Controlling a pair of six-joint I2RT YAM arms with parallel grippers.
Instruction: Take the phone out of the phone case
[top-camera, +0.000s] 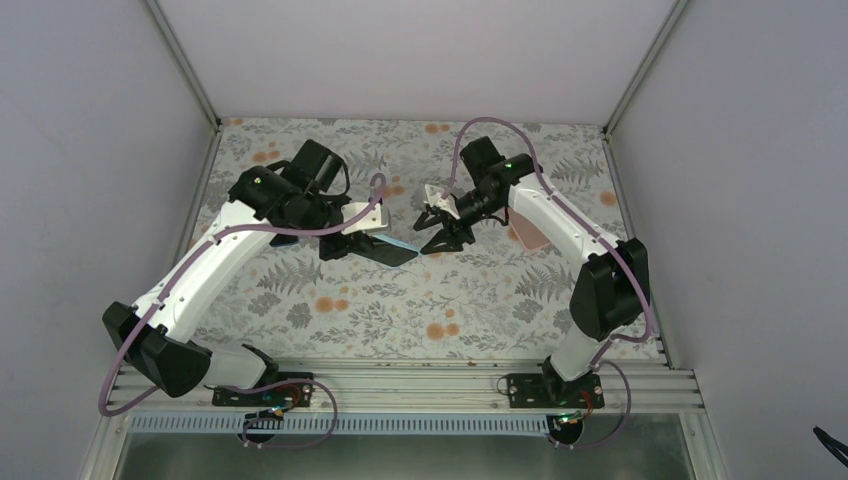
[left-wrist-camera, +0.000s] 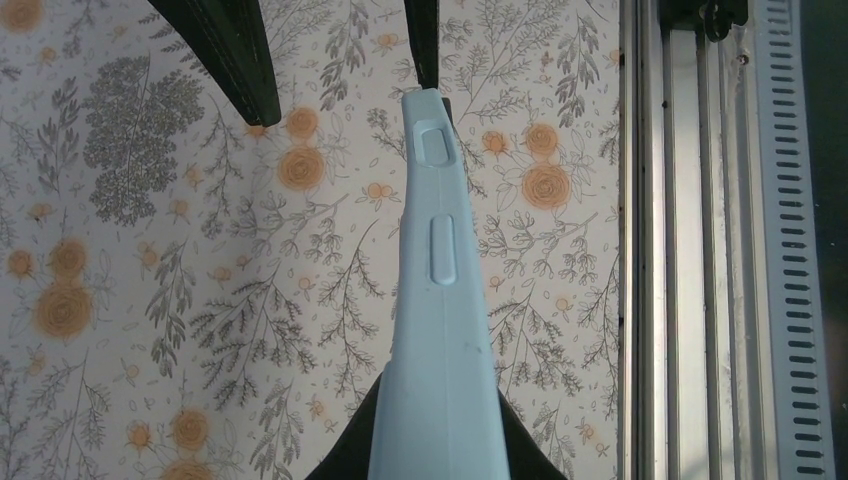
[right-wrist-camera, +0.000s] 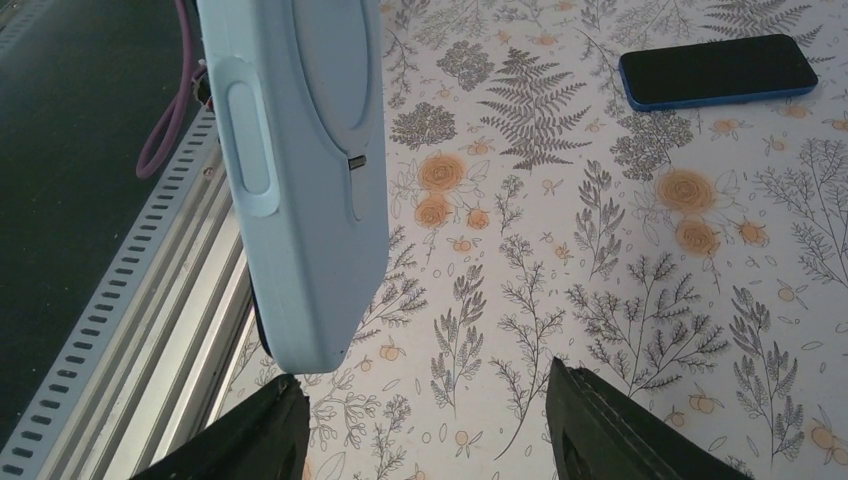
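Observation:
My left gripper (top-camera: 350, 236) is shut on a light blue phone case (top-camera: 392, 244) and holds it above the middle of the table. In the left wrist view the case (left-wrist-camera: 440, 300) shows edge-on with its side buttons, between my left gripper (left-wrist-camera: 435, 455) fingers. A dark face shows along the case's near side in the top view. My right gripper (top-camera: 438, 226) is open just right of the case's free end. In the right wrist view the case's lower end meets the tip of the left finger (right-wrist-camera: 250, 440), and the right gripper (right-wrist-camera: 425, 425) is empty.
A dark phone with a blue rim (right-wrist-camera: 715, 70) lies flat on the floral table, partly under the left arm (top-camera: 285, 241). A pink flat object (top-camera: 528, 236) lies under the right arm. The metal rail (left-wrist-camera: 700, 250) runs along the near edge.

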